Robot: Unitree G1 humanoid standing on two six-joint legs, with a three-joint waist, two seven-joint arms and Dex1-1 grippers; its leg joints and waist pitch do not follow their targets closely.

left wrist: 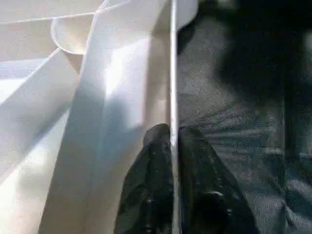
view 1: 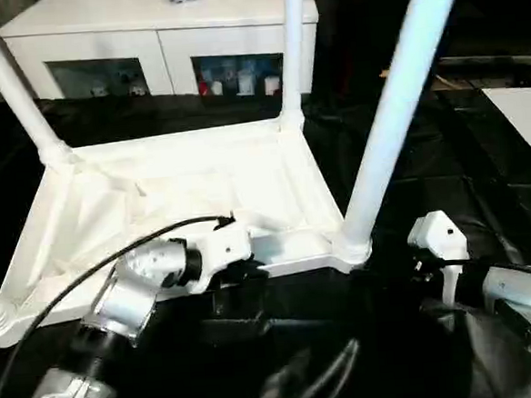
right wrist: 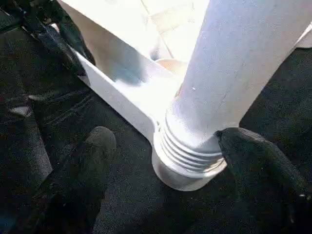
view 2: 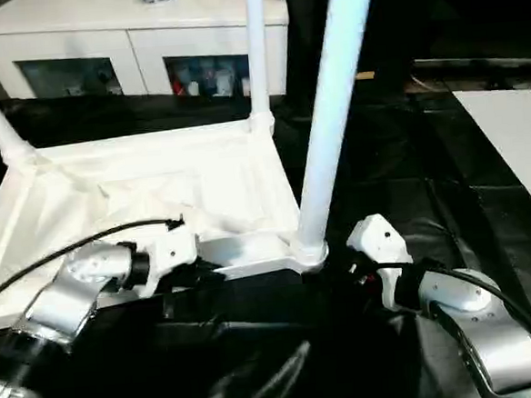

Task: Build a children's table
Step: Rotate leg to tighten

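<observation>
Our upturned tabletop (view 1: 200,181) lies on the black-draped surface (view 1: 483,175) with legs standing in its corner sockets. Our left hand (left wrist: 171,139) pinches the near rim; our right hand (right wrist: 163,146) stands wide around the near-right leg (right wrist: 234,73), one finger touching its threaded base. We judge this leg is being seated, so next comes closing on it and twisting.

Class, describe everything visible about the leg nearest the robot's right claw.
The nearest leg is a long white tapered plastic tube, standing upright and slightly tilted in the corner socket of the upside-down tabletop. Ribbed threads show at its base. The right claw stands open around that base, one finger touching it.
</observation>
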